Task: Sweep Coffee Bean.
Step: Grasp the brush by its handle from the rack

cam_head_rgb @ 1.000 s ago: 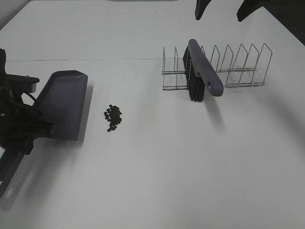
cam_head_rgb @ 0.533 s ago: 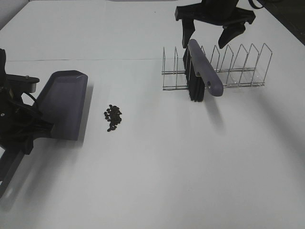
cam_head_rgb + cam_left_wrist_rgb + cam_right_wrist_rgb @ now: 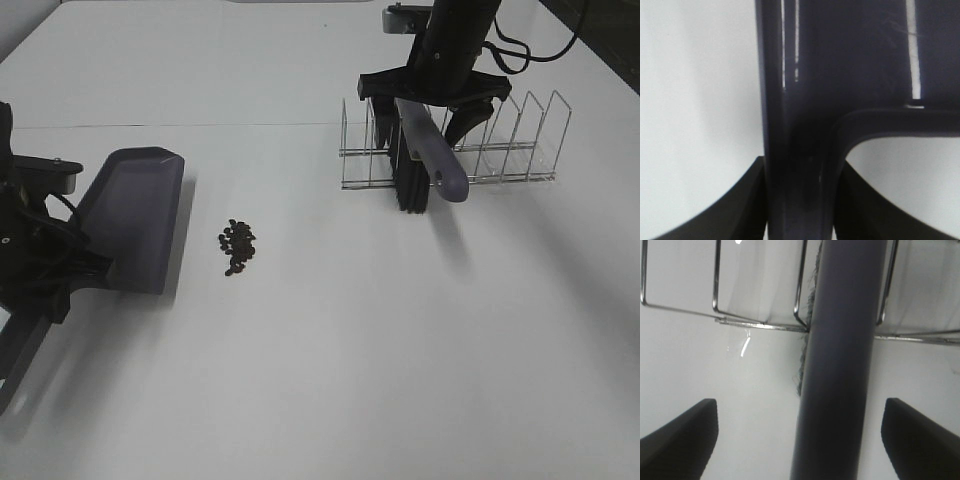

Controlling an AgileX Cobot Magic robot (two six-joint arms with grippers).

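While the coffee bean is lying unswept, left gripper is pinching the dustpan; right gripper, spread, is straddling the brush.

This looks like a robot lab bench. A bare white table fills nearly the whole frame, with a thin seam running across its upper part. Two black robot arms work over it: the left arm at the left edge and the right arm at upper right, trailing loose cables. A few props lie well apart: dustpan, beans, and a wire rack holding a brush.
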